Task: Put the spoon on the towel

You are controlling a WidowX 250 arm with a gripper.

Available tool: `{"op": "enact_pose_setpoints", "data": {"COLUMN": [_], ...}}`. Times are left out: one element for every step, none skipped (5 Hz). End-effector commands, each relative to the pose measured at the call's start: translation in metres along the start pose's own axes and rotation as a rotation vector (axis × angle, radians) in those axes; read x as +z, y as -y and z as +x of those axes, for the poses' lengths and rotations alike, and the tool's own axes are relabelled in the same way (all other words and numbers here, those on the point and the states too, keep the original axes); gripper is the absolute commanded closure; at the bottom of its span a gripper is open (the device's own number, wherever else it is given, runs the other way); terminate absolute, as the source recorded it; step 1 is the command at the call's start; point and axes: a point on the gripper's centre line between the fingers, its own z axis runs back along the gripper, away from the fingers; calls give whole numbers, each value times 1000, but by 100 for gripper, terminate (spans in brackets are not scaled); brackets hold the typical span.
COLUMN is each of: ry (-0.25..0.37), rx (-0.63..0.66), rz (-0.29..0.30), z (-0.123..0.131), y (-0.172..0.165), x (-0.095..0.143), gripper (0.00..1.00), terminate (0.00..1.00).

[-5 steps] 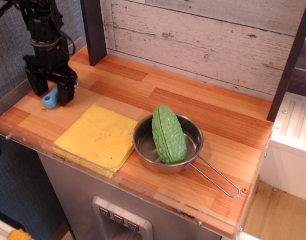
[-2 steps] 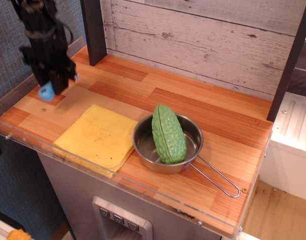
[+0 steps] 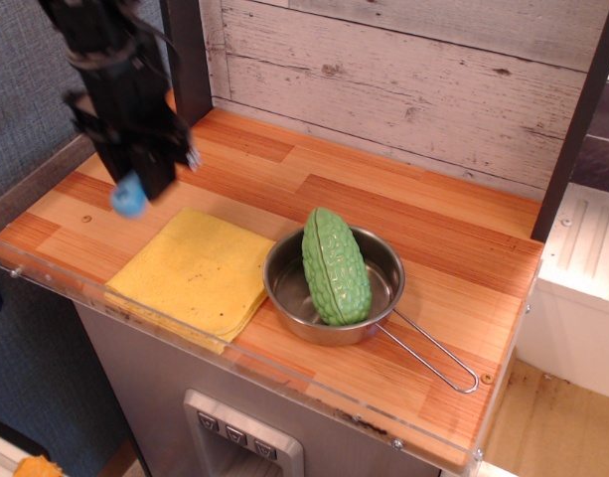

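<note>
Black gripper (image 3: 135,184) clamps blue-handled spoon (image 3: 128,197), airborne just behind flat yellow towel (image 3: 195,273); pickup done, lowering and release left.

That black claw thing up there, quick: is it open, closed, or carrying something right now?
End effector: closed, holding the blue-handled spoon in the air, above the counter just behind the yellow towel.

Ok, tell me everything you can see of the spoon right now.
Only the light-blue plastic end of the spoon shows, rounded and blurred, poking out below the black tool that grips it. It hangs in the air above the wooden counter, just beyond the yellow towel's far-left edge, touching nothing else. Its bowl is hidden.
</note>
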Motion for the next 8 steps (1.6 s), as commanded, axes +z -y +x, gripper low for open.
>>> {"op": "enact_pose_setpoints", "data": {"ry": [-22,-32,-28,-14,-5,21,15,15], "rx": [-28,6,44,34,27,15,-55,-55], "rz": [38,42,47,30,51,19,-52,-52], "z": [-20,-20,-19,-13,-5,4,9,9], "y": [21,19,18,16,11,9,4,4], "x": [-10,-14,-12,-5,9,18,18,18], "gripper": [100,100,0,0,0,0,0,0], "terminate": [0,0,0,0,0,0,0,0]}}
